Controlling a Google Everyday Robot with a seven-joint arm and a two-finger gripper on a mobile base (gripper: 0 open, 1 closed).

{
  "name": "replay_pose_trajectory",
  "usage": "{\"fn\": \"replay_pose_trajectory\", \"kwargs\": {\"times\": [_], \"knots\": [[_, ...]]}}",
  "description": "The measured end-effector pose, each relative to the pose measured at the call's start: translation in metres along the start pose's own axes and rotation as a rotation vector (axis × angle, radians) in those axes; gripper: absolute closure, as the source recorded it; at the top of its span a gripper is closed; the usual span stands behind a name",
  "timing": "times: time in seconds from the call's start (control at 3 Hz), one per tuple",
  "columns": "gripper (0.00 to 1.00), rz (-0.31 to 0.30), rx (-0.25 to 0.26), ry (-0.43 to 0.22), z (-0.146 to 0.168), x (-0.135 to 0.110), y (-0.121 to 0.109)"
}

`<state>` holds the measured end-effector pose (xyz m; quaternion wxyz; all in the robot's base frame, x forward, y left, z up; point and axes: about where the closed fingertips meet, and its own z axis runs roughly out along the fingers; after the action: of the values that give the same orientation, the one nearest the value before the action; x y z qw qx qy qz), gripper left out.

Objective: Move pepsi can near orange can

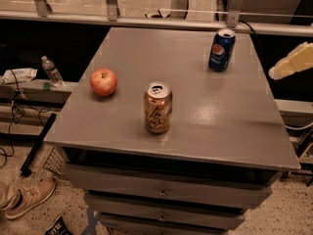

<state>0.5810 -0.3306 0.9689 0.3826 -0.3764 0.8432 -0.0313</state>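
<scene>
1 gripper at the view's right edge, right of the pepsi can, apart from it, tip angled down-left.

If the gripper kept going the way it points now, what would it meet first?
Probably the bare table, missing the pepsi can; the gripper is off its right edge, depth unclear.
</scene>
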Motion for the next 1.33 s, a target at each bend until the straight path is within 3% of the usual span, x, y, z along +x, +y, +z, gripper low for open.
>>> {"fn": "replay_pose_trajectory", "kwargs": {"times": [0.33, 0.67, 1.0, 1.33], "knots": [[0.00, 0.067, -0.017, -0.076, 0.038, -0.031, -0.014], [0.00, 0.126, -0.069, -0.132, 0.087, -0.068, -0.022], [0.00, 0.162, -0.111, -0.156, 0.115, -0.084, -0.020], [0.00, 0.159, -0.153, -0.158, 0.135, -0.101, -0.009]]}}
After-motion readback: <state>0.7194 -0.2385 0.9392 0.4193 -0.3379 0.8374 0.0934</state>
